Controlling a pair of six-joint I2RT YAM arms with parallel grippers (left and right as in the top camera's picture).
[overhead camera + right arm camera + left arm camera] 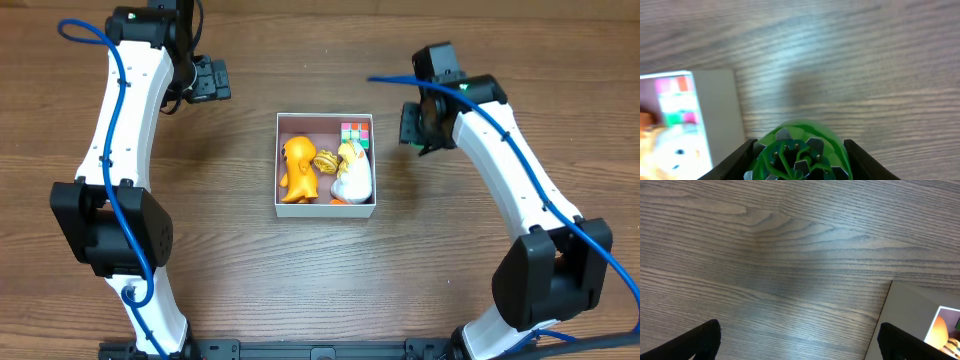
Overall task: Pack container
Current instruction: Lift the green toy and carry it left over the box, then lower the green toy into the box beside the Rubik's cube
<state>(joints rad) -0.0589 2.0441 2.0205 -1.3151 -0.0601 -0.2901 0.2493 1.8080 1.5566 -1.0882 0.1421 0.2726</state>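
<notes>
The container [283,122], a shallow white-walled square box, sits mid-table and holds an orange toy [297,168], a white duck-like toy [352,178], a small gold toy [326,160] and a colourful cube [356,133]. My right gripper [799,159] is shut on a green ball toy with grey panels [800,150], held above the table just right of the container's wall [720,115]; overhead it is at the box's right [420,122]. My left gripper [799,342] is open and empty over bare wood, up-left of the container [912,310]; overhead it is near the top left [210,80].
The wooden table [320,270] surrounds the box. Both white arms with blue cables stand at the left [125,130] and right [510,170] sides.
</notes>
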